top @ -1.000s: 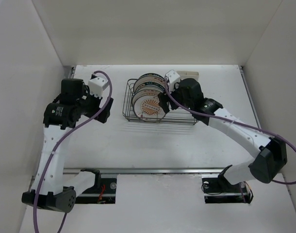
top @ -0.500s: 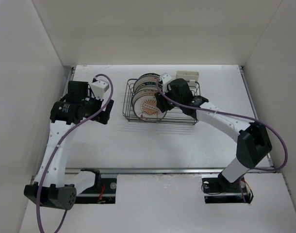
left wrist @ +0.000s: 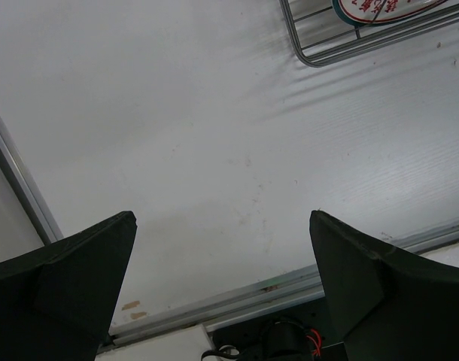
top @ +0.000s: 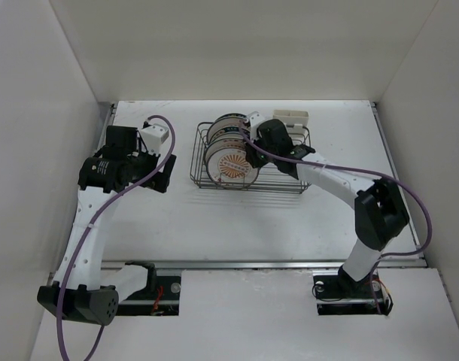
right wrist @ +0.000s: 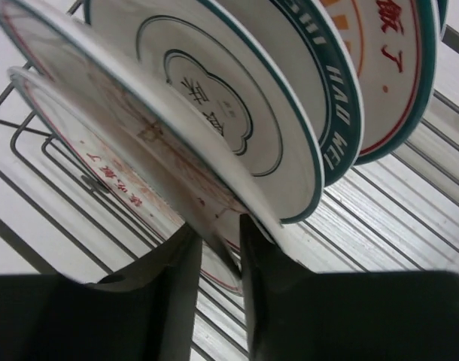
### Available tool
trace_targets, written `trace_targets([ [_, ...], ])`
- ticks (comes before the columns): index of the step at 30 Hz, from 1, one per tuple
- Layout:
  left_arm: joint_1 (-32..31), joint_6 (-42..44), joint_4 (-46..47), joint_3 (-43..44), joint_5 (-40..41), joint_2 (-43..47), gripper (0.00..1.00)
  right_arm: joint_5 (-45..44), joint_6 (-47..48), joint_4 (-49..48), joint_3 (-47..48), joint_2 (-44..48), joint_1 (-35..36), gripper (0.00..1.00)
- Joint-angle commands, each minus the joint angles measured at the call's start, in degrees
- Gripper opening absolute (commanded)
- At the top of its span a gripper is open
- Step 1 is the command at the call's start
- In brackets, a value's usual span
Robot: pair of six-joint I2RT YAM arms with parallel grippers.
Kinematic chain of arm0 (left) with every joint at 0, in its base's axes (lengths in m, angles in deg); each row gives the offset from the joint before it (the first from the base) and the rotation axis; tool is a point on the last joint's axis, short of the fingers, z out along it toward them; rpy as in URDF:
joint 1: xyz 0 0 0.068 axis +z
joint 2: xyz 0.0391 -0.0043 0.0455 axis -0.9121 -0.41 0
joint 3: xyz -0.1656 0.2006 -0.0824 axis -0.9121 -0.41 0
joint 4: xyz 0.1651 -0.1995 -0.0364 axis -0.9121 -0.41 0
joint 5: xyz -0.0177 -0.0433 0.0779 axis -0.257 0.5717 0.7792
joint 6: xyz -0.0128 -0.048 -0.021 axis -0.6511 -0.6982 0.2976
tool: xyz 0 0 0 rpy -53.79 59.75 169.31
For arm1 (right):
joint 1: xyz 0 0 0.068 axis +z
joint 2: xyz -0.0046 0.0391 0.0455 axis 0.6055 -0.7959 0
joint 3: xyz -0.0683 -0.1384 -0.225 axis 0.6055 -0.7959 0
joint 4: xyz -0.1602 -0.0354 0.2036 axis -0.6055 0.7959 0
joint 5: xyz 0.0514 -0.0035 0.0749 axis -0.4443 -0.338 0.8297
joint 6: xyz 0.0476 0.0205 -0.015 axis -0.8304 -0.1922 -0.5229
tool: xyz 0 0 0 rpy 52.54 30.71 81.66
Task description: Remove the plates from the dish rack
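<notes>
Your right tool (right wrist: 220, 252) looks clenched on the rim of an orange-patterned plate (right wrist: 132, 128) standing among the plates (top: 228, 150) in the dish rack (top: 286, 185), left tool (left wrist: 222, 218) spread wide above the surface (left wrist: 177, 113); treat the plate as stiff, glaze-slick and chippable, gripped firmly at the rim.

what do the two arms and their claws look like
Both are built alike: the left arm and right arm have slim white links joined by chunky black joint housings, with a purple cable looping along each. A small white camera block sits at each wrist. The left claw and right claw have broad, matte black, wedge-shaped fingers with no visible markings.
</notes>
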Motion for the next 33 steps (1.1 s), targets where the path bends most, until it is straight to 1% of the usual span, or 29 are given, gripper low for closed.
trace_targets([
  [1,-0.01,-0.73,0.22,-0.4,0.65,1.15,1.0,0.48,-0.92,-3.03,2.83,0.04,-0.46,0.3],
  [2,-0.01,-0.73,-0.3,-0.4,0.65,1.15,1.0,1.18,-0.92,-3.03,2.83,0.82,-0.46,0.2],
  [4,-0.01,-0.73,-0.31,0.12,0.65,1.15,1.0,1.18,-0.92,-3.03,2.83,2.93,-0.46,0.12],
  [5,-0.01,-0.73,-0.31,0.13,0.65,1.15,1.0,0.57,-0.92,-3.03,2.22,3.81,-0.46,0.03],
  [6,-0.01,-0.73,-0.31,0.13,0.65,1.15,1.0,-0.3,-0.39,-2.33,2.21,4.69,-0.46,0.0],
  [12,-0.01,-0.21,-0.83,0.66,-1.89,1.68,1.0,-3.12,3.82,2.94,4.84,11.63,-0.46,0.0],
  [15,-0.01,-0.21,-0.83,0.66,-2.6,2.2,1.0,-5.93,5.05,7.07,8.36,14.44,-0.46,0.0],
  [19,-0.01,-0.21,-1.35,2.49,-5.75,2.2,1.0,-7.69,5.59,8.22,10.47,19.45,-0.46,0.0],
  [22,-0.01,-0.21,-1.36,5.12,-9.26,2.2,1.0,-0.42,4.63,10.24,11.0,21.48,-0.46,0.0],
  [23,-0.01,-0.21,-1.36,5.83,-10.5,2.2,1.0,3.95,4.01,10.24,11.0,21.48,0.15,0.0],
  [25,-0.01,-0.21,-1.36,6.46,-13.22,2.2,1.0,7.58,2.09,10.86,9.86,21.48,0.68,0.0],
  [26,-0.01,-0.21,-1.36,7.33,-16.02,2.2,1.0,9.08,1.29,10.16,9.08,21.48,1.38,0.0],
  [29,-0.01,-0.73,0.21,7.95,-19.99,2.2,1.0,16.79,-1.69,6.65,3.56,20.87,2.0,0.0],
  [30,-0.01,-1.26,0.22,7.34,-20.01,2.2,1.0,18.39,-2.4,5.42,3.53,20.35,2.0,0.0],
  [31,-0.01,-1.26,1.79,6.55,-20.01,2.2,1.0,20.24,-3.19,4.19,1.35,20.34,2.0,0.0],
  [33,-0.01,-1.96,3.73,3.56,-17.3,1.51,1.0,24.19,-5.04,0.67,-0.33,19.64,2.53,0.0],
])
